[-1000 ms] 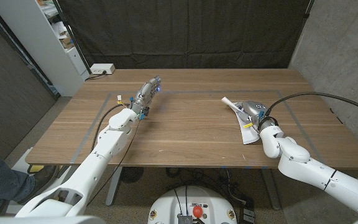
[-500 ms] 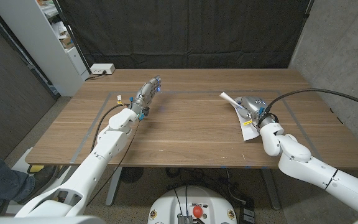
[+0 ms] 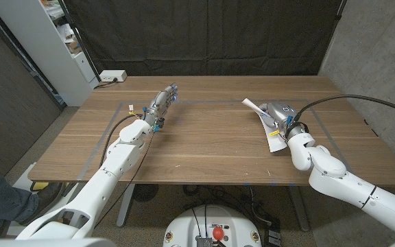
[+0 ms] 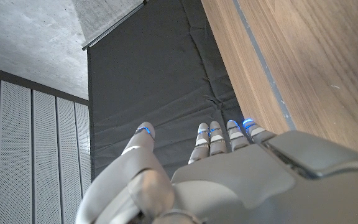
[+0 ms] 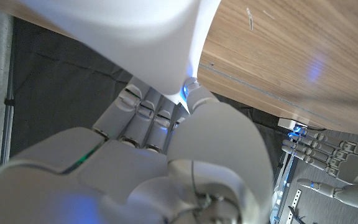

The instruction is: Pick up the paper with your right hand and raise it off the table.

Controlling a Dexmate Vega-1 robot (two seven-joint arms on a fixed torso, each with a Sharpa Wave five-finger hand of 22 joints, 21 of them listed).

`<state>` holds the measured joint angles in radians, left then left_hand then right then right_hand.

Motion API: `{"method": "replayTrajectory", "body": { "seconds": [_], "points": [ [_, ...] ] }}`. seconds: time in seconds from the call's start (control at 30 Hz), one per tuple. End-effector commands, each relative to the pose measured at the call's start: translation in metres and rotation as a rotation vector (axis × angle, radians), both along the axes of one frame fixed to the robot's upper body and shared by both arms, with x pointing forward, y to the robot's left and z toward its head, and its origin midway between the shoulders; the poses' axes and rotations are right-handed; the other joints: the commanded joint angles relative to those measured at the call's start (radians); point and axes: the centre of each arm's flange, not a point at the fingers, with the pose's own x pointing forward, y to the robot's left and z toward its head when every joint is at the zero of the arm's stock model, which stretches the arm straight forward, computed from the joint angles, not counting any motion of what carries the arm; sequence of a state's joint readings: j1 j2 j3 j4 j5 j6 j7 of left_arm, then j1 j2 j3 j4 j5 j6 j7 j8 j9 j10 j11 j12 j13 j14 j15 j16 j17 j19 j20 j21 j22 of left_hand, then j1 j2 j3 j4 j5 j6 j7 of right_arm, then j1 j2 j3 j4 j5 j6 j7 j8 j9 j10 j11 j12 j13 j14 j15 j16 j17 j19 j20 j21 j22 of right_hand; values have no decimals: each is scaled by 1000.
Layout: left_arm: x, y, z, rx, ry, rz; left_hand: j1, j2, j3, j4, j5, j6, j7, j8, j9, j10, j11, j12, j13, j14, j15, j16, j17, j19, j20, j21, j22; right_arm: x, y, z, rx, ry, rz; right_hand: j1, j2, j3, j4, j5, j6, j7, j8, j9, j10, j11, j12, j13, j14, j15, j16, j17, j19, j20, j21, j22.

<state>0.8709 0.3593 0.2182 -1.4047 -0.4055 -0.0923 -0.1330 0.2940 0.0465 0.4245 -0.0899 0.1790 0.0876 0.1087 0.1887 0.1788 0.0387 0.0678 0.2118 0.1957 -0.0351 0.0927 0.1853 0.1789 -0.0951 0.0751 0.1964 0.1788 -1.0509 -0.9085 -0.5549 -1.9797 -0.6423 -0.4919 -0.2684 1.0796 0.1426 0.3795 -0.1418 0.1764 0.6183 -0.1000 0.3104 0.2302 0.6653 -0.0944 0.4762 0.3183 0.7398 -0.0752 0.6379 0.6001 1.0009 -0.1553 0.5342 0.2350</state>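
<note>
The white paper hangs curled in my right hand over the table's right half, one rolled end pointing toward the middle. In the right wrist view the thumb and fingers pinch the sheet from both sides. Whether its lower corner still touches the wood, I cannot tell. My left hand stays at the back left with its fingers stretched out and nothing in it; it also shows as the left hand and, far off, as the left hand.
A grey tape outline marks a rectangle on the table. A white power box sits at the back left corner, beside a white shelf unit. A black curtain hangs behind. A black cable loops over my right arm.
My right hand has risen a little with the paper; the sheet's lower corner and rolled end have both moved up the picture. The left hand has stayed still.
</note>
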Motion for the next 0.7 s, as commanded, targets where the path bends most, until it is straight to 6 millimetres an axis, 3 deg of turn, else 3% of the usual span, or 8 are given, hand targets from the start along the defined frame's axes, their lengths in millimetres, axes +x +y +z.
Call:
{"method": "replayTrajectory", "body": {
  "seconds": [0.03, 0.7],
  "points": [
    [-2, 0, -2, 1, 0, 1, 0, 7, 5, -5, -1, 3, -1, 1, 3, 0, 1, 1, 1, 1, 1, 3, 3, -4, 3, 2, 3, -8, 3, 9, -28, -54, 52, -1, 2, -6, 3, 0, 6, -3, -4, 6, -11, -1, 3, 5, -11, -134, -11, 2, -16, -63, 6, 3],
    [-10, 3, -5, 0, -8, 3, -1, 9, 5, -8, -1, 4, -1, 1, 3, -1, 0, 1, 1, 1, 0, 3, 3, -7, 3, 2, 3, -16, 12, 24, -91, -91, 136, -4, 10, -5, 9, 1, 12, -13, -8, 14, -18, -16, 5, 14, -16, -139, -46, 4, -50, -63, 16, 3]
  ]
}}
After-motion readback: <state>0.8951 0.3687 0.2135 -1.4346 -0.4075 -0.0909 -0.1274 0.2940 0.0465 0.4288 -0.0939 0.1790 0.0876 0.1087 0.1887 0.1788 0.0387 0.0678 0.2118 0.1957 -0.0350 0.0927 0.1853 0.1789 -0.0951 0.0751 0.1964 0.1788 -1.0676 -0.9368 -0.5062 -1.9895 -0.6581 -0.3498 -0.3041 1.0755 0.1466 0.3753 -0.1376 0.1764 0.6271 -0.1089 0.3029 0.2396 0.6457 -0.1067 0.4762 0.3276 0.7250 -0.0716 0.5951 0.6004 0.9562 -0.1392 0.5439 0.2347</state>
